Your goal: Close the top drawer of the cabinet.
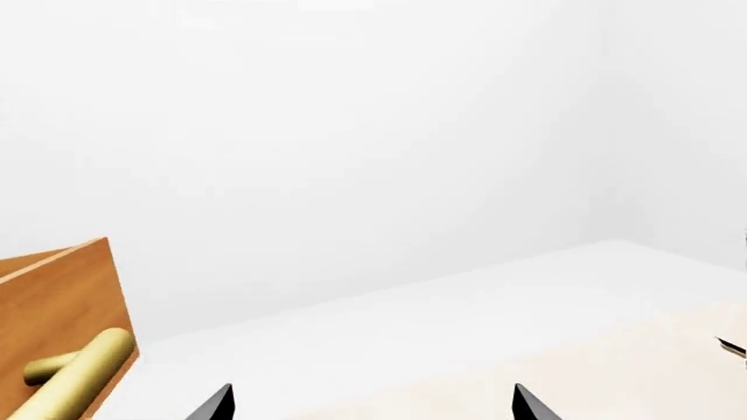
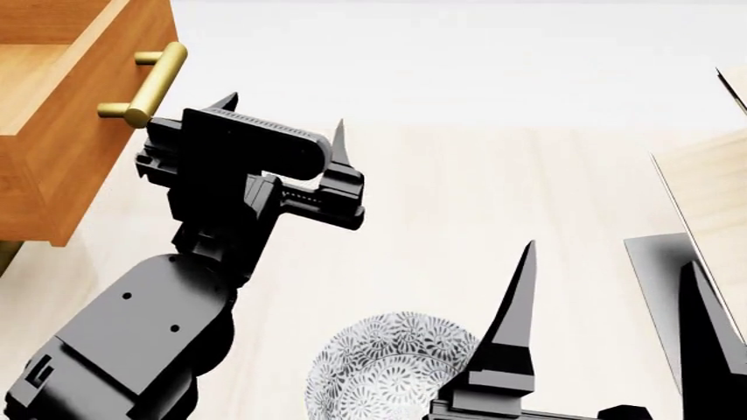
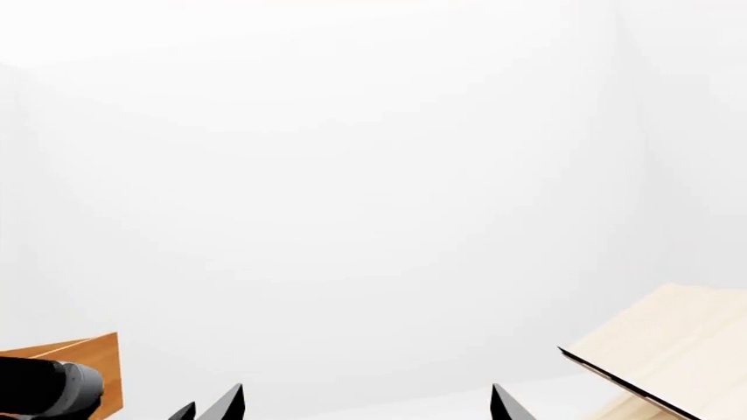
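The top drawer [image 2: 59, 131] juts out open at the head view's top left, orange-brown with a paler inside. Its brass bar handle [image 2: 146, 83] faces the left gripper. My left gripper [image 2: 283, 112] is open and empty, just right of the handle and apart from it. In the left wrist view the drawer front [image 1: 59, 302] and handle [image 1: 82, 372] lie beside the open left gripper [image 1: 371, 395]. My right gripper [image 2: 608, 258] is open and empty, lower right; it also shows in the right wrist view [image 3: 366, 395]. Most of the rest of the cabinet is out of view.
A patterned grey-white bowl [image 2: 386, 372] sits low in the middle, between the arms. Pale slanted wood panels [image 2: 712, 188] stand at the right, also in the right wrist view [image 3: 677, 350]. The floor is pale wood [image 2: 467, 192].
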